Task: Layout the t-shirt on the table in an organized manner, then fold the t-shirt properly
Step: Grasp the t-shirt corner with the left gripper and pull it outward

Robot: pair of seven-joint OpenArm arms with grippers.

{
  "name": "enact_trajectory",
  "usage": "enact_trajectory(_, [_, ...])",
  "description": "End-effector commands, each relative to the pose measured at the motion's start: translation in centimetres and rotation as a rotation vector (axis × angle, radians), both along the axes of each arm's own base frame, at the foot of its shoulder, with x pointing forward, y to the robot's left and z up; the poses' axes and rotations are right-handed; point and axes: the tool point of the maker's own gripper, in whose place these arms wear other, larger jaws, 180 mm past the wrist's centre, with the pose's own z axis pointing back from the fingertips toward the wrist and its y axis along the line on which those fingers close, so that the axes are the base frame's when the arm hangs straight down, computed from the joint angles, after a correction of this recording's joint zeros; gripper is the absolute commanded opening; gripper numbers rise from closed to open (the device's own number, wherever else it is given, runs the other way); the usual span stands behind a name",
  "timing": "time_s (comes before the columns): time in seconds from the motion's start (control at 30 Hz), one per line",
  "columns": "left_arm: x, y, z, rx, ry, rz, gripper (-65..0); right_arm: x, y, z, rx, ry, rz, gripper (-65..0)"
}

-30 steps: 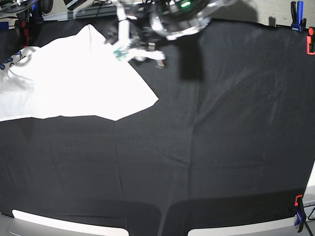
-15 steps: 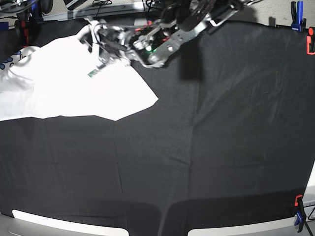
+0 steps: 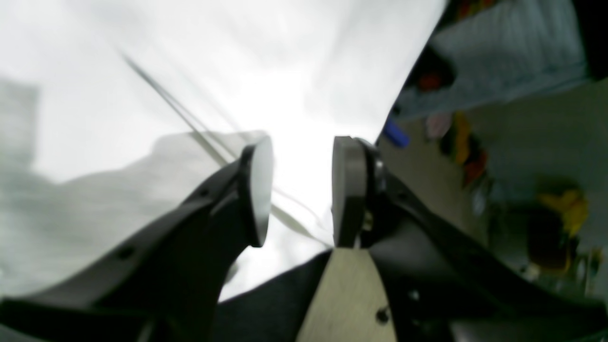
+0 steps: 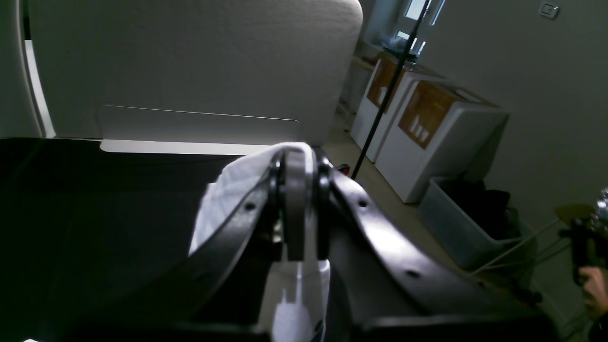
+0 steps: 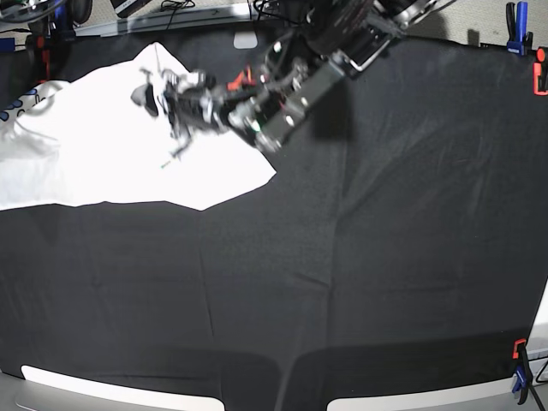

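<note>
The white t-shirt [image 5: 103, 145] lies crumpled on the black table [image 5: 385, 257] at the far left, with blue lettering at its left edge. My left gripper [image 5: 157, 96] reaches in from the top and hovers over the shirt's upper part, blurred. In the left wrist view the left gripper [image 3: 302, 190] is open with the white shirt [image 3: 190, 71] right below it and nothing between the pads. In the right wrist view my right gripper [image 4: 297, 204] is shut on a fold of the white shirt [image 4: 232, 185]. I cannot make out the right gripper in the base view.
A blue clamp [image 5: 516, 26] and an orange clamp [image 5: 539, 75] sit at the table's far right edge, and another clamp [image 5: 519, 370] at the near right corner. Cables and gear lie beyond the far edge. Bins [image 4: 475, 223] stand on the floor.
My left arm has swept leftward over the shirt, its gripper going from the shirt's right upper edge to above its upper middle. The shirt's outline has hardly changed.
</note>
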Motion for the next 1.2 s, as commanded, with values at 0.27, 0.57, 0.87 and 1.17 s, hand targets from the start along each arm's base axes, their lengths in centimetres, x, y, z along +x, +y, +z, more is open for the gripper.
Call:
enact_trajectory(0.27, [7.3,1.8,0.3,0.081,-0.094,0.301,-45.6,0.0,0.3,1.3,-0.036,-0.029,0.014,-65.0])
enact_trajectory(0.57, [6.7,2.5,-3.2,0.146,-0.033,0.328,-45.6,0.0,0.3,1.3,-0.036,-0.028,0.013,-65.0])
enact_trajectory(0.87, [3.9,1.9,-5.5,0.099,0.149,0.293,-45.6,0.0,0.3,1.3,-0.037,-0.028,0.013,-65.0])
enact_trajectory(1.17, [-3.6,-1.4,-4.4,0.046,0.115,-0.037,-45.6,0.0,0.3,1.3,-0.038,-0.029,0.014,-65.0])
